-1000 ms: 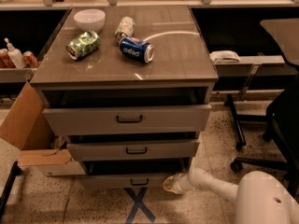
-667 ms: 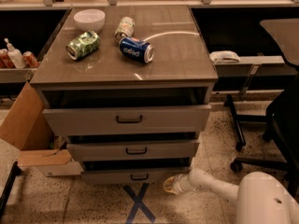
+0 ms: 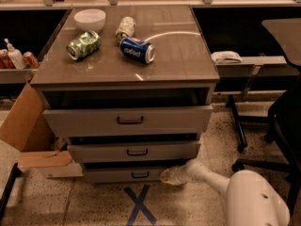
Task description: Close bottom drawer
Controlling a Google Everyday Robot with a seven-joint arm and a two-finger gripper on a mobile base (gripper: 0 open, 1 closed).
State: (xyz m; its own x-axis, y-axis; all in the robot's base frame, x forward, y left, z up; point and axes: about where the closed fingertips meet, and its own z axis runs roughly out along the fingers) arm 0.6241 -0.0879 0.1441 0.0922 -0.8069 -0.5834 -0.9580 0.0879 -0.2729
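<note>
bottom drawer: push it, don't grip it

bottom drawer [image 3: 108, 174] is low centre of frame and looks nearly in. gripper [image 3: 168, 175] is at the right end of its front; i can't tell if it's open or closed. i expect a stiff, heavy box, so i'd push the panel near the handle [image 3: 140, 174].
</note>
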